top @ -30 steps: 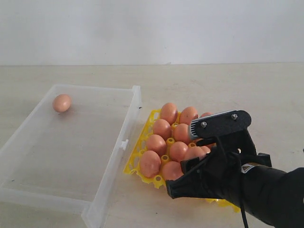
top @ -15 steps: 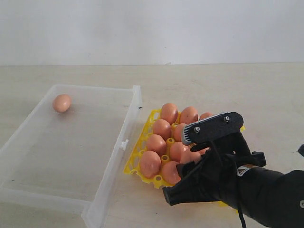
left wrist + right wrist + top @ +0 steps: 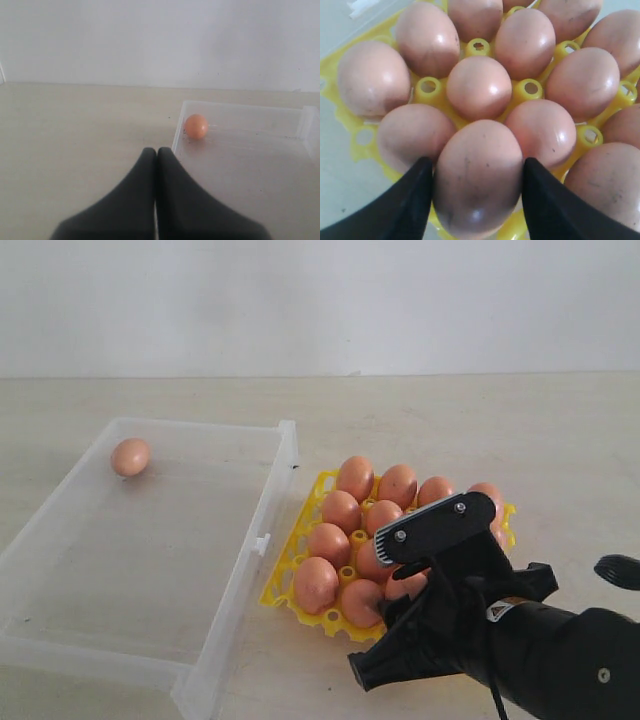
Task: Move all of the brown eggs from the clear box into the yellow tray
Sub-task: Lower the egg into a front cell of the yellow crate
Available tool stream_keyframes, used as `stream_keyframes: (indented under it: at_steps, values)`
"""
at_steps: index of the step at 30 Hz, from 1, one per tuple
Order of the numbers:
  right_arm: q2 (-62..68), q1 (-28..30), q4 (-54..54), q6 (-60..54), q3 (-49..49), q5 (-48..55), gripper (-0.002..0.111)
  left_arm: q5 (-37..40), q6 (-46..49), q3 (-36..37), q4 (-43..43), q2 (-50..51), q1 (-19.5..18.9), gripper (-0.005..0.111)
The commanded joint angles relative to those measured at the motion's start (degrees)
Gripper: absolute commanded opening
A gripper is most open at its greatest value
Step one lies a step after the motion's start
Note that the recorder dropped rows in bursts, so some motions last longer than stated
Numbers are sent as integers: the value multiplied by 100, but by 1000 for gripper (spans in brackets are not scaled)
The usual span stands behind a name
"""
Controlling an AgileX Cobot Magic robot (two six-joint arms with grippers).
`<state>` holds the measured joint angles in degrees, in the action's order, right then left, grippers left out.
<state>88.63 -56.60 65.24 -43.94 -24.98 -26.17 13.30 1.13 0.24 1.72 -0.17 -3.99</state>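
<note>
Egg (image 3: 477, 192) sits clamped between the right gripper's (image 3: 476, 170) fingers, low over the tray (image 3: 530, 89), other eggs (image 3: 479, 86) packed close beyond. Left gripper (image 3: 156, 152), fingers pressed together, hangs beside the box (image 3: 240, 105); one egg (image 3: 196, 126) lies inside.
</note>
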Motion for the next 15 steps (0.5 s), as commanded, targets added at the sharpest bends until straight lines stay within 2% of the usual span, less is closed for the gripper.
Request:
stream_keyframes:
  at_steps: [1,10,12,15]
  values:
    - [3,16,13,-180,31,-101,0,-1,3,-24,31,17,-5,-4]
    - [3,16,17,-155,31,-91,1,-1,3,-24,31,17,-5,-4]
    - [3,16,17,-76,31,-41,8,-1,3,-24,31,17,-5,-4]
    - [3,16,17,13,31,66,27,-1,3,-24,31,17,-5,-4]
